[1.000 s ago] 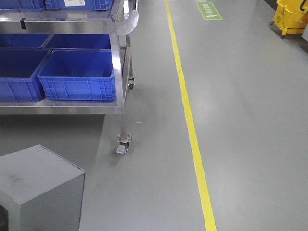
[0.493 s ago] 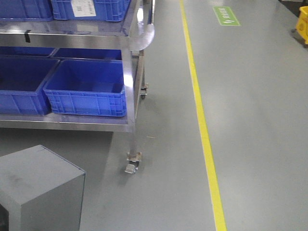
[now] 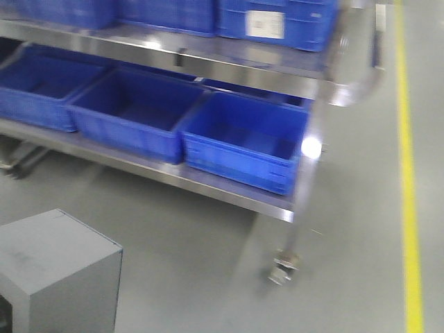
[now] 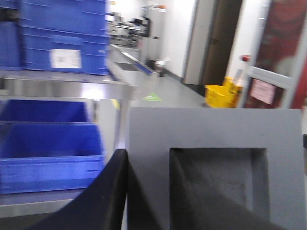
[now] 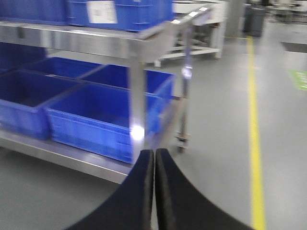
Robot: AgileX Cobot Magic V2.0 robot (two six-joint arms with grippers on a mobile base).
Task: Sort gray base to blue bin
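While the left pincer [image 4: 147,160] clamps the gray base [image 4: 211,129] (8 o'clock in the front view), the right pincer [image 5: 154,160] is clenched empty; the blue bin [image 3: 236,158] sits shelved at 12 o'clock.

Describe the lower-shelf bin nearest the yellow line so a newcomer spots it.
Find the steel cart holding blue bins on two shelves. Three open bins sit in a row on its lower shelf. The end bin is the rightmost, beside the corner leg and nearest the yellow line; the two other bins lie further left.
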